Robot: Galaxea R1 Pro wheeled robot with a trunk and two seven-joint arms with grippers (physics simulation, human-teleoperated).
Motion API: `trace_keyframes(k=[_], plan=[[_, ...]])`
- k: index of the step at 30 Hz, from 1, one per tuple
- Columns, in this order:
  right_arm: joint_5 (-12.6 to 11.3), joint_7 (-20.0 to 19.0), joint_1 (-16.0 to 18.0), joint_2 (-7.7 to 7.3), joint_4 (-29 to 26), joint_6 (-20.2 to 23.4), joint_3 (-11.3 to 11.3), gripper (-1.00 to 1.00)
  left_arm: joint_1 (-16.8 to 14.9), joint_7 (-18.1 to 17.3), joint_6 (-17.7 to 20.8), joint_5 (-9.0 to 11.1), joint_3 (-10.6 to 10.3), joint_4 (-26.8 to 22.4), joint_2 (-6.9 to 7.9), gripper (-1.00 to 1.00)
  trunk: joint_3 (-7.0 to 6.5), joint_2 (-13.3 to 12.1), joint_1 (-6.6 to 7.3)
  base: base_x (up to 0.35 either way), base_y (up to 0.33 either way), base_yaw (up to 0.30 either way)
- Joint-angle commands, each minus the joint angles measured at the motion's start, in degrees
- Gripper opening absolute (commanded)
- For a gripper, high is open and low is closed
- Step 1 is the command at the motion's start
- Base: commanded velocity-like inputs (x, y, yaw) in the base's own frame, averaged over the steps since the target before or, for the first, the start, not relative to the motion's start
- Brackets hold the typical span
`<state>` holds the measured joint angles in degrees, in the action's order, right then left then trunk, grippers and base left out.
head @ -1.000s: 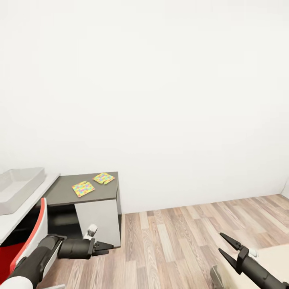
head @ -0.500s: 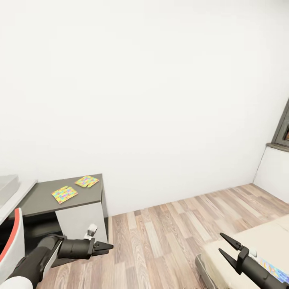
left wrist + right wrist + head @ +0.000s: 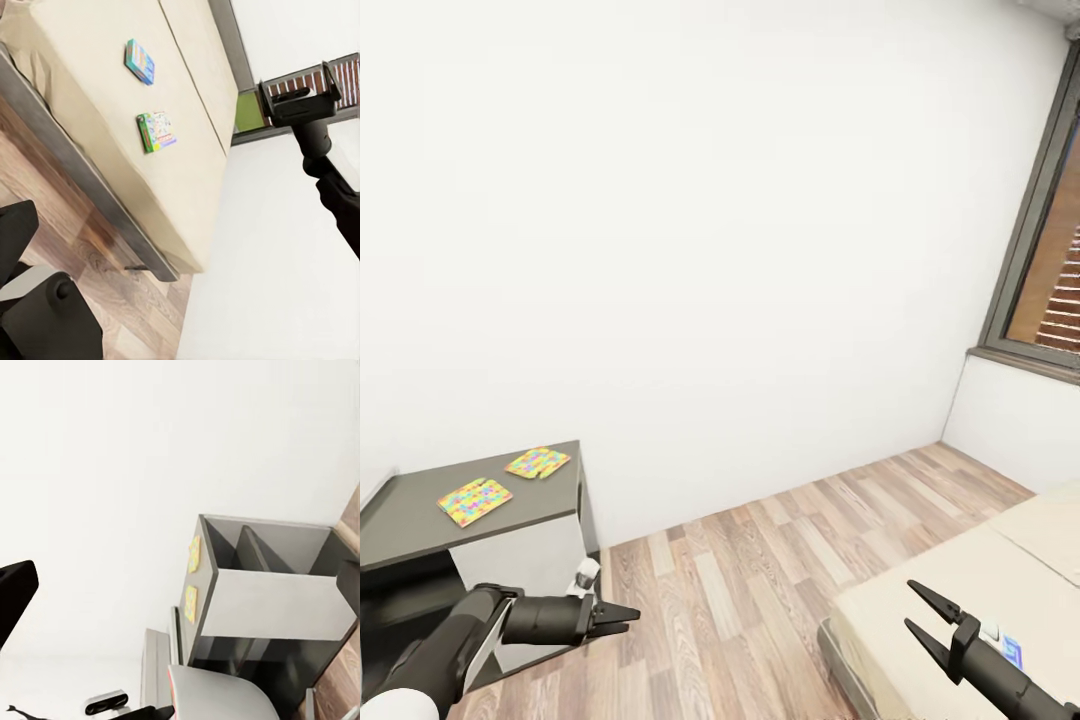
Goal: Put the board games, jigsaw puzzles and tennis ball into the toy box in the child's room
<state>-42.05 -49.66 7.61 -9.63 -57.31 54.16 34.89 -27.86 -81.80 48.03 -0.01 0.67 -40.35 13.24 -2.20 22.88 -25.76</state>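
Two multicoloured jigsaw puzzles (image 3: 475,500) (image 3: 538,462) lie flat on the lower dark grey table (image 3: 420,530) at the left; the right wrist view shows them edge-on (image 3: 190,603) (image 3: 195,553). In the left wrist view, two board games, a light blue one (image 3: 140,61) and a green-edged one (image 3: 156,131), rest on the beige bed (image 3: 90,112). A corner of the light blue board game (image 3: 1010,652) peeks out beside my right arm. My left gripper (image 3: 628,619) hangs open and empty over the floor in front of the table. My right gripper (image 3: 916,608) is open over the bed's near corner. The toy box is partly in the right wrist view; the tennis ball is out of view.
Wood-plank floor (image 3: 760,560) stretches between table and bed. A plain white wall (image 3: 710,250) faces me, with a dark-framed window (image 3: 1050,260) at the right. A white chair with red trim (image 3: 217,694) stands by the table.
The camera has swung right: the table slid left, the toy box and red chair left the picture, and the window and bed came in. Both arms hold their pose.
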Motion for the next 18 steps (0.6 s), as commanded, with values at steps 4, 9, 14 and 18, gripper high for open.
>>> trace_keyframes(k=[4,9,14,18], plan=[[0.2,-0.3,0.0,0.03,0.0,0.1,0.1,1.00,0.0,-0.2,0.7,-0.2,0.0,0.0,-0.03,1.00,0.02,0.0,-0.02,0.000,0.000,-0.046],[0.1,-0.3,0.0,0.02,0.0,0.0,0.1,1.00,0.0,-0.2,0.7,-0.3,-0.1,0.0,-0.05,1.00,0.08,0.0,-0.02,0.000,0.000,-0.037],[0.1,-0.3,0.0,0.01,0.0,0.1,0.6,1.00,0.0,-0.2,0.7,-0.4,-0.1,0.0,-0.05,1.00,0.35,0.0,-0.02,0.000,0.000,-0.116],[0.1,-0.3,0.0,-0.02,0.1,0.3,1.1,1.00,0.0,-0.2,0.7,-0.4,-0.1,0.0,-0.05,1.00,0.63,0.0,-0.02,0.000,0.000,-0.145]])
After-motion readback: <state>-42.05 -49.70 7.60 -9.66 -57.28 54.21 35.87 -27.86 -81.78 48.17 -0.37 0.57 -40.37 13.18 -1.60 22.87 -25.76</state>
